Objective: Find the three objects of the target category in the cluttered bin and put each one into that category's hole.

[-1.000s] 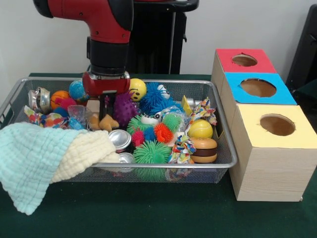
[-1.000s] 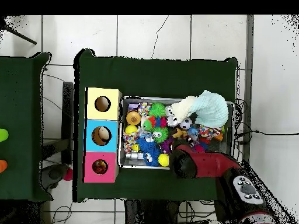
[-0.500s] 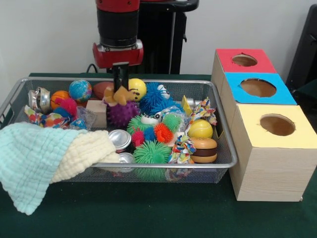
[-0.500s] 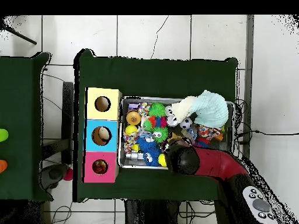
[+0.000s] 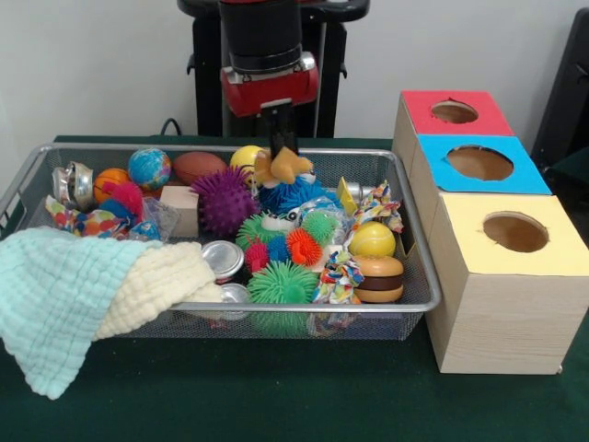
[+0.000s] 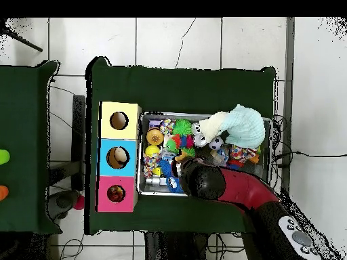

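Observation:
My gripper (image 5: pixel 279 150) hangs above the back of the silver wire-mesh bin (image 5: pixel 304 308) and is shut on a small pale yellow-tan animal toy (image 5: pixel 284 168), held clear of the clutter. The red-topped box's round hole (image 5: pixel 454 111) is to the right, at the back of the row of boxes. In the overhead view the toy shows past the upper left edge of the arm's wrist (image 6: pixel 202 181); the red-topped box's hole (image 6: pixel 116 193) lies to its left. I cannot make out an orange striped toy in the clutter.
A pale green and cream cloth (image 5: pixel 74 285) drapes over the bin's front left corner. Spiky balls (image 5: pixel 225 203), cans (image 5: pixel 224 258), a burger toy (image 5: pixel 379 278) and a blue fuzzy toy (image 5: pixel 290 189) fill the bin. Blue-topped (image 5: pixel 479 163) and yellow-topped (image 5: pixel 515 232) boxes stand nearer.
The gripper has lifted the yellow-tan toy out of the bin's left part and carried it up and to the right in the front view, toward the boxes.

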### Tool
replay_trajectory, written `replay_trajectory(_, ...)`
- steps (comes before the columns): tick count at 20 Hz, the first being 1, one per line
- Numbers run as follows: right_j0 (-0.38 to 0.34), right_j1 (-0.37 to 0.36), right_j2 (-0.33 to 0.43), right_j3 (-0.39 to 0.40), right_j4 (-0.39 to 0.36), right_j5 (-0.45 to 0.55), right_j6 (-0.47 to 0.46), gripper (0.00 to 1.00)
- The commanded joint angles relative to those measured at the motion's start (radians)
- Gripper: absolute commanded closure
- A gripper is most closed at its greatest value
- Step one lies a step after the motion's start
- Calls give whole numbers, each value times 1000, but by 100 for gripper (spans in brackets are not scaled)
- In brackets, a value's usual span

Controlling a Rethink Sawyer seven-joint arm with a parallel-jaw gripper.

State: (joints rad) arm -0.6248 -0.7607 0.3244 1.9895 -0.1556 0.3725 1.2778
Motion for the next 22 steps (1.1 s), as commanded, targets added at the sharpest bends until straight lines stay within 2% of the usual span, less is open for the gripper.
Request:
replay_trajectory(1,-54,1,191,186,133,-23,204,100)
replay_trajectory(5,-75,11,243,244,176,-83,237,100)
replay_trajectory(11,-103,59,322,296,186,-155,237,100)
replay_trajectory(18,-139,125,402,345,202,-270,288,100)
replay_trajectory(22,-149,158,425,367,204,-310,299,100)
